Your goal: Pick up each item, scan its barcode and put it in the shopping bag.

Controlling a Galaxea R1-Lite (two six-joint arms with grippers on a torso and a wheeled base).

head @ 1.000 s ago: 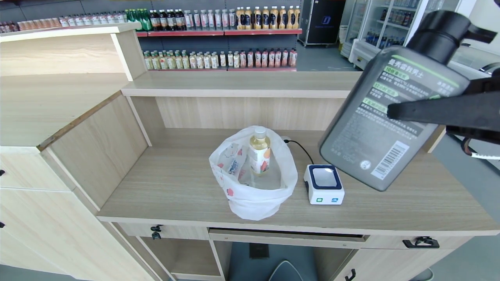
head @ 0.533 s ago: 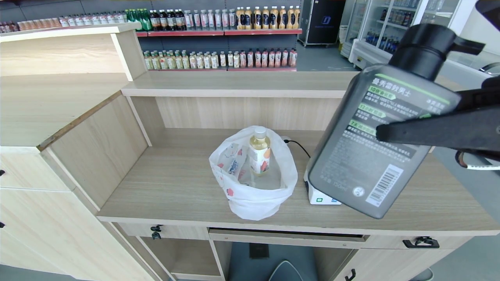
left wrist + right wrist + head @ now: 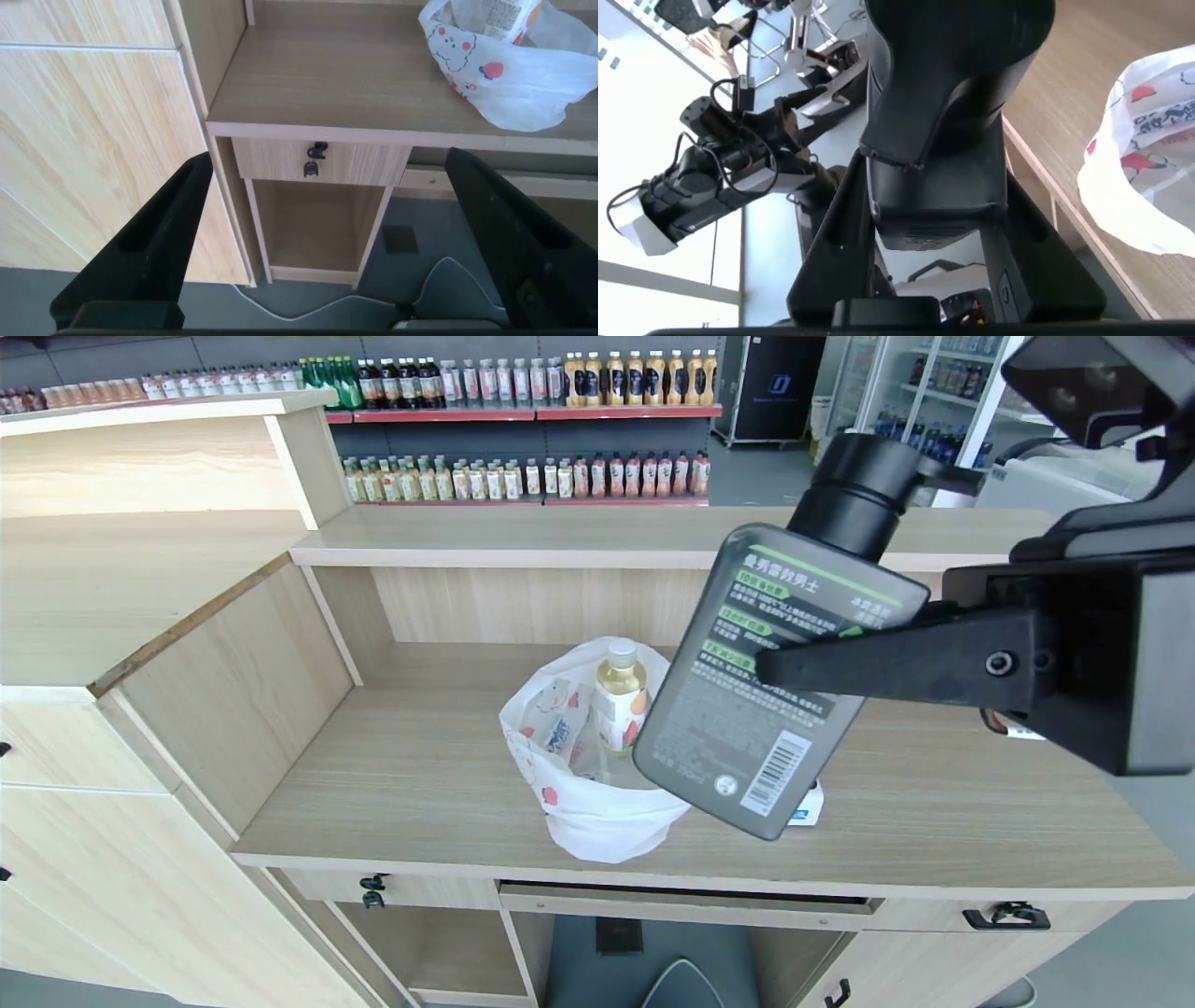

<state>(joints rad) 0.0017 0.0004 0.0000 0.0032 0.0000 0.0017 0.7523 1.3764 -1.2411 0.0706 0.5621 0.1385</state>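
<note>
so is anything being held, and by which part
The right gripper holds the dark grey pump bottle across its upper body; the left gripper is empty.

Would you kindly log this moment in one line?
right gripper: shut on pump bottle, held aloft | shopping bag: drink inside | left gripper: open

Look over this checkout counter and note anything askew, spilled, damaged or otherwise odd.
Nothing looks spilled or damaged. The dark pump bottle hangs tilted, but only because the right pincer holds it by the scanner. The drink bottle stands upright in the shopping bag.
</note>
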